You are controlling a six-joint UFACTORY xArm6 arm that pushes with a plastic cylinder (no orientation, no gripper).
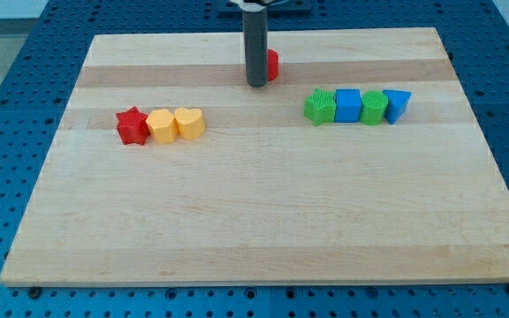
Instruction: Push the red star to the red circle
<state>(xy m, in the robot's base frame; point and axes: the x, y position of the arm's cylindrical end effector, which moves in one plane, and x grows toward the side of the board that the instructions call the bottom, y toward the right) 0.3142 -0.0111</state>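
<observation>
The red star (pixel 132 125) lies at the view's left on the wooden board (pixel 254 221), at the left end of a row. It touches a yellow hexagon-like block (pixel 161 126), which touches a yellow heart (pixel 190 123). The red circle (pixel 272 64) sits near the view's top centre, mostly hidden behind my rod. My tip (pixel 256 85) rests on the board right in front of and just left of the red circle, far to the right of the red star.
A second row lies at the view's right: a green block (pixel 320 107), a blue cube (pixel 348 105), a green cylinder-like block (pixel 374 108) and a blue triangle (pixel 397 104). The board sits on a blue perforated table (pixel 25 53).
</observation>
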